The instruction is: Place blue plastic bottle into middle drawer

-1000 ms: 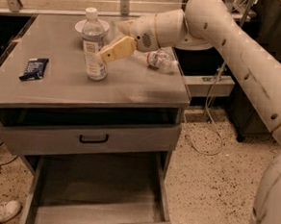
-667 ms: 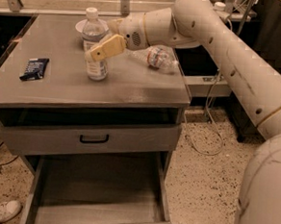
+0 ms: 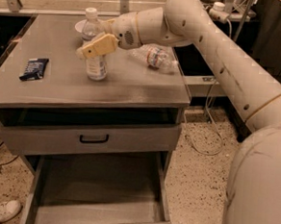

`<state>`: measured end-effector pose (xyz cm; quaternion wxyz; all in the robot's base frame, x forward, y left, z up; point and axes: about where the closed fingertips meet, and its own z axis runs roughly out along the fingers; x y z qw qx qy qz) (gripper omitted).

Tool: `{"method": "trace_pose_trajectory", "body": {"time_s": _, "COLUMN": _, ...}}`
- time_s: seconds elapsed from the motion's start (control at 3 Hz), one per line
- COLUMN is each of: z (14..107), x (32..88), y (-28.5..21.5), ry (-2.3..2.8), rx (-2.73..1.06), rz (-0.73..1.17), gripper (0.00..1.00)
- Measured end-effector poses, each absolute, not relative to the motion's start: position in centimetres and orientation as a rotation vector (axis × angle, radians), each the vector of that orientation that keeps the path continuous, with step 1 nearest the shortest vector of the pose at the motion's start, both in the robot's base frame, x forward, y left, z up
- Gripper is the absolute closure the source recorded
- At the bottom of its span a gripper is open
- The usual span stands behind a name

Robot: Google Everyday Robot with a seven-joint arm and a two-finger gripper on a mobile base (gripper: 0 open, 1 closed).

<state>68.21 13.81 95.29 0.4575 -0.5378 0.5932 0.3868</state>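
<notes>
**Gripper Reaches the Bottle From the Side**

Since a second ago the gripper [image 3: 94, 47] has slid toward nine o'clock, from beside the blue plastic bottle [image 3: 96, 66] to across its front. The bottle itself has not shifted.

Nearest, at six o'clock, the middle drawer [image 3: 96, 193] stands pulled out with its grey floor showing. Just above it sits the shallower drawer with the black handle [image 3: 94, 138], its front a little proud of the table [image 3: 132, 91].

On the table the blue plastic bottle stands upright toward eleven o'clock of the centre, not yet lifted. A dark packet [image 3: 34, 69] lies at its nine o'clock and a clear ribbed bottle [image 3: 156, 57] lies on its side at its three o'clock.

The gripper's tan tip crosses the upper label. Whether it has actually closed on the bottle cannot be told from here.

The risks, as I judge them:
- A sideways push on so tall a bottle could tip it toward nine o'clock.
- A hold this high could let it swing or slip on the way down.
- The carry to six o'clock must clear the table edge and the handled drawer's front (an easy place to knock it loose).
- The wrist hangs close over the ribbed bottle and might roll it.

The arm [image 3: 221, 57] enters from four o'clock and climbs to a bend near one o'clock. From there it runs level toward nine o'clock.
</notes>
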Motion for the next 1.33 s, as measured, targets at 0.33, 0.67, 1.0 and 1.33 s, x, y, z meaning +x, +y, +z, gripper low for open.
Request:
{"method": "trace_pose_trajectory", "body": {"time_s": 0.33, "z": 95.29, "x": 68.21, "y": 13.81, "ry": 1.462, "rx": -1.325, "rz": 0.953, "gripper": 0.42}}
{"method": "trace_pose_trajectory", "body": {"time_s": 0.67, "z": 95.28, "x": 68.21, "y": 13.81, "ry": 1.462, "rx": -1.325, "rz": 0.953, "gripper": 0.65}}
{"method": "trace_pose_trajectory", "body": {"time_s": 1.0, "z": 95.28, "x": 68.21, "y": 13.81, "ry": 1.462, "rx": -1.325, "rz": 0.953, "gripper": 0.88}}
{"method": "trace_pose_trajectory", "body": {"time_s": 1.33, "z": 95.43, "x": 68.16, "y": 13.90, "ry": 1.459, "rx": -1.344, "rz": 0.947, "gripper": 1.00}}
